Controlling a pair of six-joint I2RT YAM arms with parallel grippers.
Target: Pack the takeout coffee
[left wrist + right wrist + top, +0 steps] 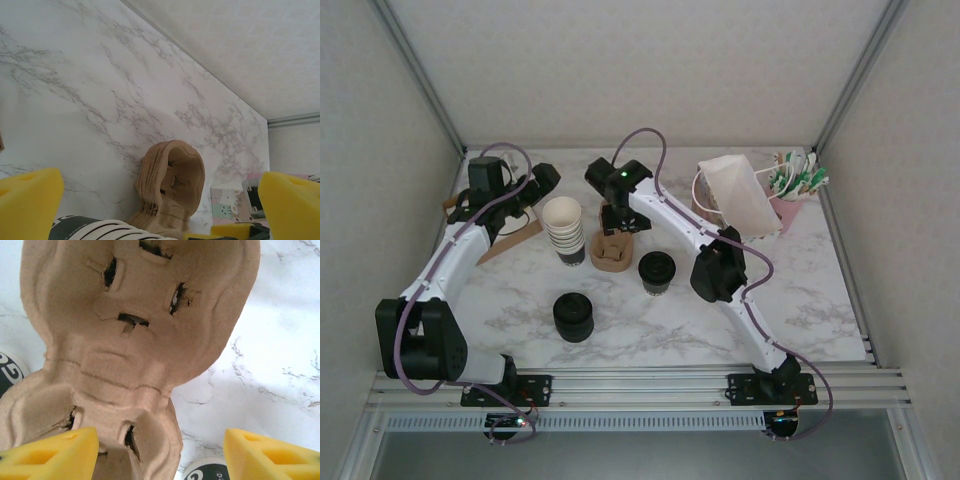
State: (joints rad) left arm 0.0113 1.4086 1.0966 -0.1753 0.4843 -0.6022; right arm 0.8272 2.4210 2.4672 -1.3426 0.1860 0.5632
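I am watching the takeout coffee (657, 272) standing upright on the marble table (800, 300) with its black lid on. It is sitting a little nearer the front than the brown pulp cup carrier (611, 251) and to that carrier's right, close beside the right arm's elbow and free of both tools. The right gripper (613, 220) is hanging over the carrier and pointing down at it. In its wrist view its 2 yellow fingertips (55, 452) are standing apart, with the moulded tray lying below and between them and bare marble showing beside the right-hand tip. Its jaws are open and clamping nothing, though I cannot tell whether the left-hand tip is brushing the pulp. The left gripper (534, 190) is reaching over the back-left part of the table, just beside the stack of cream-rimmed cups (564, 232). Its 2 yellow pads (30, 200) are spread wide with nothing held between them, and its camera is looking across the marble at the carrier, which is showing several nested layers. A squat black stack of lids (574, 317) is sitting toward the front, left of the coffee. A white paper bag (735, 195) and a pink holder of packets (788, 188) are standing at the back right.
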